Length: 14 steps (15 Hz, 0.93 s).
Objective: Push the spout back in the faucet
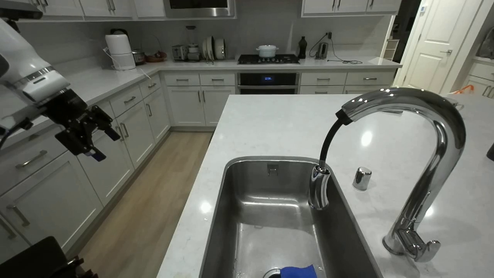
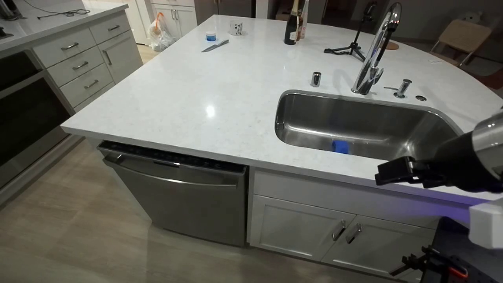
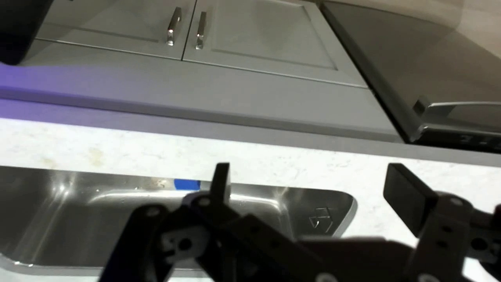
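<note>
The faucet (image 1: 449, 127) is a tall chrome gooseneck rising from the counter beside the sink; it also shows as a chrome tube (image 2: 370, 67). From its arched end a black hose (image 1: 330, 141) hangs out, and the chrome spout (image 1: 319, 189) dangles on it over the sink, apart from the arch. In an exterior view the spout is hard to tell from the tube and lever behind it. My gripper (image 1: 107, 145) is well away from the spout, on the aisle side of the sink. In the wrist view the gripper (image 3: 309, 172) stands wide open around nothing. That view holds neither spout nor faucet.
Below the spout is a steel sink (image 1: 270, 158) with a blue item (image 2: 340, 146) on its bottom. Beside the faucet stand a chrome knob (image 1: 362, 178) and a soap dispenser (image 2: 402, 88). Farther back are a tripod (image 2: 353, 49), bottles (image 2: 291, 29) and a knife (image 2: 215, 46).
</note>
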Each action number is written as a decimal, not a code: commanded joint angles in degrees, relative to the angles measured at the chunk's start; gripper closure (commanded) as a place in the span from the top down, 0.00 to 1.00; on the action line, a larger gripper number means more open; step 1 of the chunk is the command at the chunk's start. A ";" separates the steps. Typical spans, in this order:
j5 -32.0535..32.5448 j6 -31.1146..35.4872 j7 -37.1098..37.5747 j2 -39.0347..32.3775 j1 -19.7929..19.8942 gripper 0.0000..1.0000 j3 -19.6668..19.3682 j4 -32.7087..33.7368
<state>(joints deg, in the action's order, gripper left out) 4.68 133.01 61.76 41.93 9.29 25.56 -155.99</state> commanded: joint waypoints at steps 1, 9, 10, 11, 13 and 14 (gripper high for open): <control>7.42 0.56 7.59 -0.35 3.34 1.00 1.24 -1.12; 29.38 1.91 19.80 -2.21 9.12 1.00 0.77 -2.86; 32.47 2.53 20.70 -2.96 9.79 1.00 0.25 -2.84; 35.78 3.09 21.63 -3.77 10.26 1.00 -0.64 -2.79; 42.95 4.46 23.07 -5.82 10.99 1.00 -3.08 -2.45; 47.02 5.00 24.05 -7.18 11.33 1.00 -4.55 -1.97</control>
<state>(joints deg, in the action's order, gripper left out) 43.12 135.48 82.99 38.51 19.24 24.01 -159.02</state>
